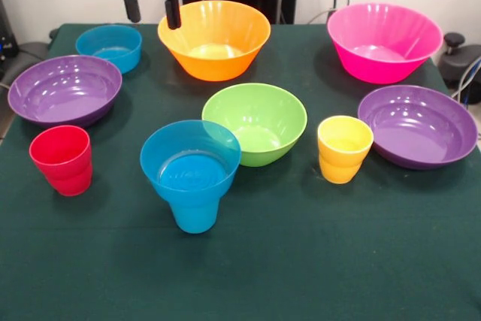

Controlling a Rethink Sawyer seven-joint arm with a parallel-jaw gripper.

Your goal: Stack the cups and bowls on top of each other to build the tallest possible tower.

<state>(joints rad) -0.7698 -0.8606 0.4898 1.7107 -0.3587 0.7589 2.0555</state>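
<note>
Gripper (152, 7): hangs at the upper left of the table, its 2 dark fingers (131, 4) spread apart with nothing between them; it is above the gap between the far blue bowl and the orange bowl, and the finger on the right overlaps the orange bowl's rim in this view.
Tower (191, 173): front centre of the table, 2 pieces only, a small blue bowl (190, 159) seated upright in the mouth of the blue cup (194, 214), which stands on the cloth.
Second blue bowl (110, 46): far left, upright, alone, just behind the left purple bowl.
Orange bowl (214, 38): far centre, upright, empty.
Pink bowl (384, 40): far right, upright, empty.
Lime green bowl (255, 122): middle of the table, just behind and to the right of the tower; the tower's blue bowl overlaps its rim in this view, and contact cannot be told.
Purple bowls: 1 at the left edge (65, 89), 1 at the right (417, 125), both shallow and upright.
Red cup (62, 159): front left, upright, just in front of the left purple bowl.
Yellow cup (344, 148): right of centre, upright, between the lime green bowl and the right purple bowl.
Table (316, 261): covered in dark green cloth.
</note>
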